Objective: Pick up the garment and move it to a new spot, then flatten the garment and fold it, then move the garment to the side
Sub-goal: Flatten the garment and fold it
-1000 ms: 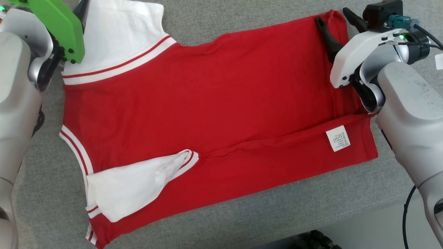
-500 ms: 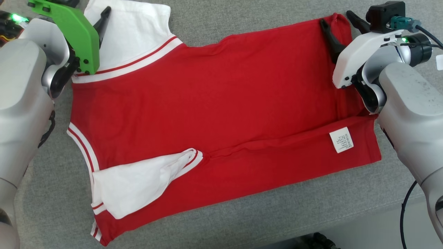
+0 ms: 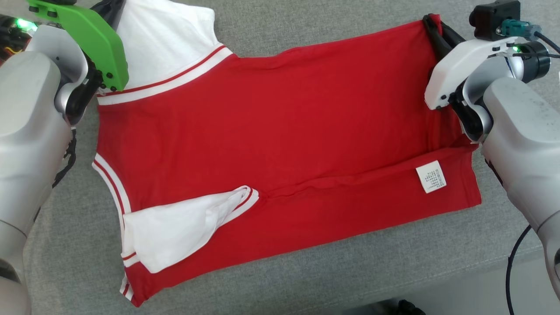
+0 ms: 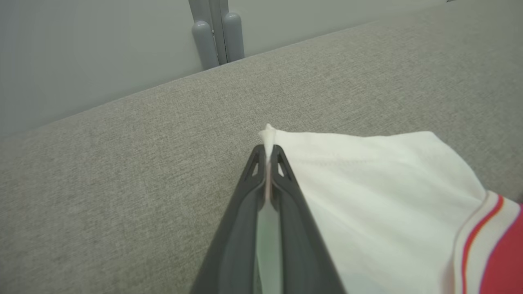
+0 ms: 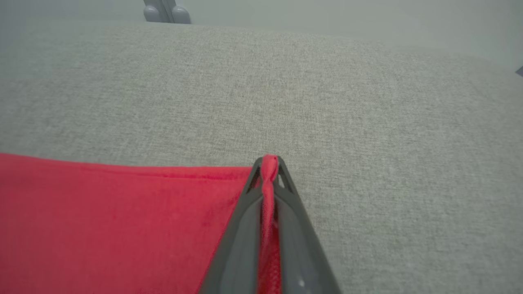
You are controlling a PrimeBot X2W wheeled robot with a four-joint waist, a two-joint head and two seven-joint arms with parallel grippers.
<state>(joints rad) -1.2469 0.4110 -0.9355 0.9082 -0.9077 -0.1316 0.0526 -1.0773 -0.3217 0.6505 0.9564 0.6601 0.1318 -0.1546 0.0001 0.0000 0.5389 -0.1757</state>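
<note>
The garment (image 3: 271,131) is a red shirt with white sleeves and red-white striped trim, lying flat on the grey cushion, its near edge folded over with a white label (image 3: 431,176) showing. My left gripper (image 4: 267,153) is shut on the far corner of the white sleeve (image 4: 367,192); in the head view it sits at the top left (image 3: 114,5). My right gripper (image 5: 267,163) is shut on the garment's far red hem corner (image 5: 122,212), seen at the top right of the head view (image 3: 433,27). The other white sleeve (image 3: 170,234) lies folded inward at the near left.
The grey fabric cushion (image 3: 306,280) carries the garment, and its front edge (image 3: 481,262) runs along the lower right. A black cable (image 3: 512,271) hangs by my right arm. Beyond the cushion's far edge stands a grey post (image 4: 216,32) against a pale wall.
Both grippers have closed: the left on the white sleeve corner, the right on the red hem corner. Both stood open with fingers spread half a second ago.
</note>
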